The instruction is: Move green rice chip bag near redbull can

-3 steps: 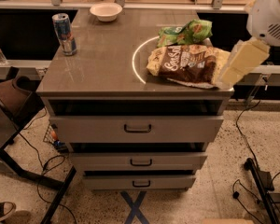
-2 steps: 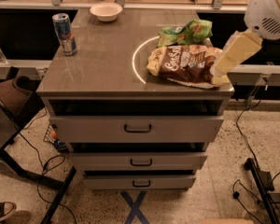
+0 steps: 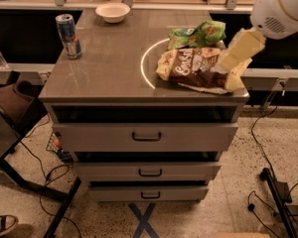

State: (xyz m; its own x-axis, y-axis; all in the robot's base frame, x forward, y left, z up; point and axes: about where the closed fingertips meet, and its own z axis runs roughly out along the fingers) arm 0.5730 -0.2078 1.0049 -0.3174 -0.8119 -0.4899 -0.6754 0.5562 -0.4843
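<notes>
Lying at the back right of the surface (image 3: pixel 109 68), the green rice chip bag (image 3: pixel 201 33) is crinkled and sits flat, its near edge touching or overlapping the bigger brown-and-yellow chip bag (image 3: pixel 193 68) just in front of it. Both bags are at the right end of a thin white ring mark (image 3: pixel 145 63) on the top. The tool (image 3: pixel 229 67), cream-coloured, hangs tilted over the right end of the brown bag, just beside the green bag's right corner. Whether it touches either bag can't be told, and whether it is released or clenched can't be told either. It holds nothing visibly. The white rounded arm housing (image 3: pixel 280 9) is above it at the upper right.

The redbull can (image 3: pixel 68 36) stands upright at the far left edge of the surface, well apart from the green bag. A white bowl (image 3: pixel 112 11) sits at the back, between can and bags but nearer the can.

Below the top are three drawers, the upper drawer (image 3: pixel 146 135) slightly pulled out. A blue tape X (image 3: pixel 143 221) is on the speckled floor, a shoe (image 3: pixel 2 224) at bottom left, and cables (image 3: pixel 260 133) on the right.
</notes>
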